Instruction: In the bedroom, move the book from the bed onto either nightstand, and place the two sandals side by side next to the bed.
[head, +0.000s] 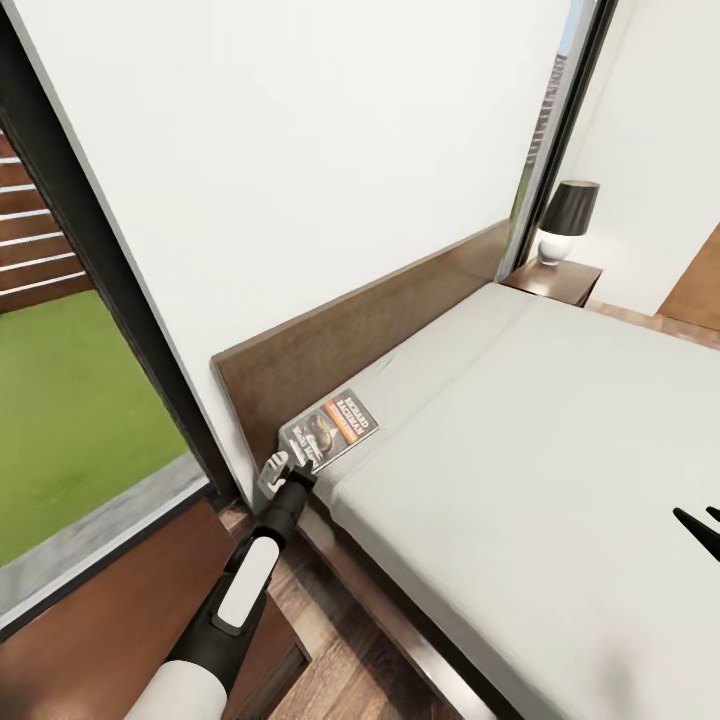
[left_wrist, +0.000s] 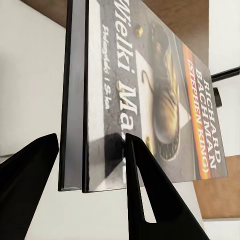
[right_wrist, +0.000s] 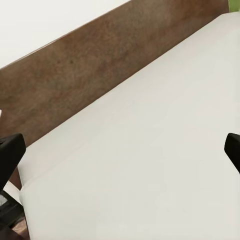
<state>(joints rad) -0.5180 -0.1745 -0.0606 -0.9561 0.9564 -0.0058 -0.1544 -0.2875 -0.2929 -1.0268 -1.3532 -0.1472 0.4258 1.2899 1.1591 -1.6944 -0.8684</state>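
The book (head: 335, 428), dark with an orange band and "RICHARD BACHMAN" in white, hangs just above the bed's near corner by the headboard (head: 370, 320). My left gripper (head: 297, 456) is shut on its lower edge. In the left wrist view the book (left_wrist: 165, 90) stands edge-on between the two black fingers (left_wrist: 142, 185). The bed (head: 560, 450) has a plain pale-grey mattress. My right gripper (head: 702, 526) hovers open over the mattress at the right, its fingers (right_wrist: 10, 150) spread wide apart. One nightstand (head: 555, 280) stands at the bed's far side. The sandals are out of view.
A lamp (head: 566, 220) with a black shade stands on the far nightstand. A reddish-brown flat top (head: 90, 630) lies beside my left arm, below the tall dark-framed window (head: 70, 400). Wood-plank floor (head: 340, 660) runs along the bed's dark frame.
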